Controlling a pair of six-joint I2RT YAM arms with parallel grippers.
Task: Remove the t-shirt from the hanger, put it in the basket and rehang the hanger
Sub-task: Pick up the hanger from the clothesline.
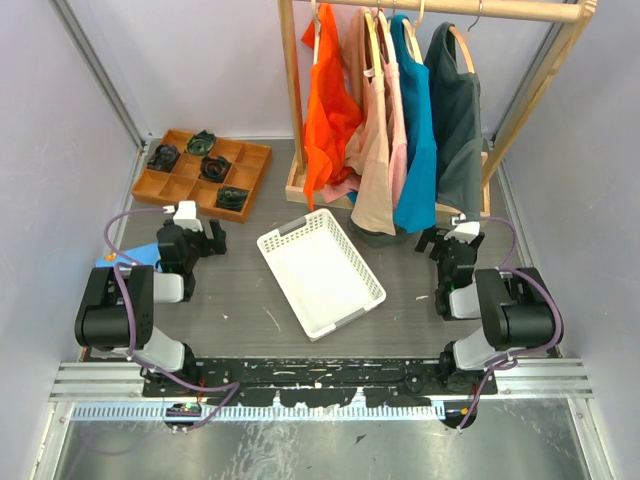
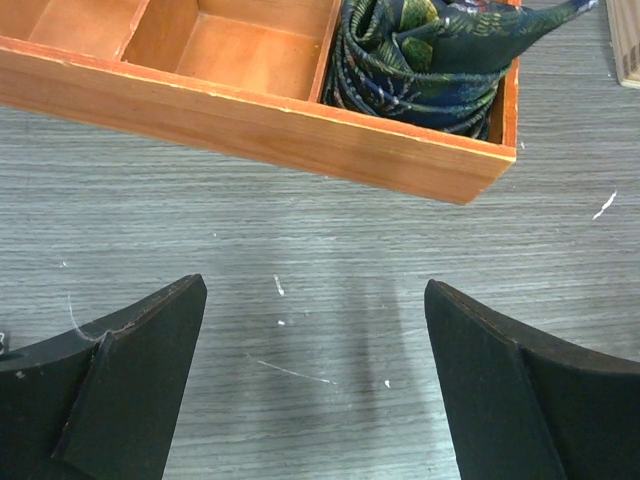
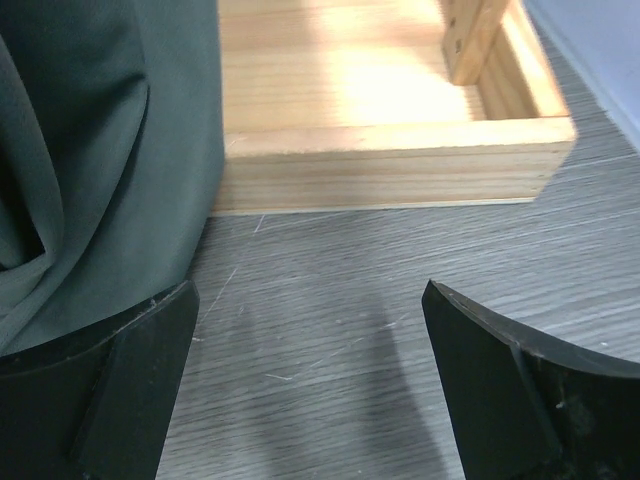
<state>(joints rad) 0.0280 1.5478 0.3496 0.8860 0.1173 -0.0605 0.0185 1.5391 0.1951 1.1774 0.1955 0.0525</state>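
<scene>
Left hand (image 2: 315,300) and right hand (image 3: 310,300) hang released, empty; dark grey t-shirt (image 1: 455,120) beside the right, white basket (image 1: 297,226) between them.

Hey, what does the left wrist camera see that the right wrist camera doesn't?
Only the left wrist view shows the orange wooden tray, with a rolled dark patterned cloth in its end compartment. Only the right wrist view shows the dark grey garment hanging down and a post rising from the rack's pale wooden base. Both show the grey table and an open claw with nothing between its fingers: the left claw, the right claw.
</scene>
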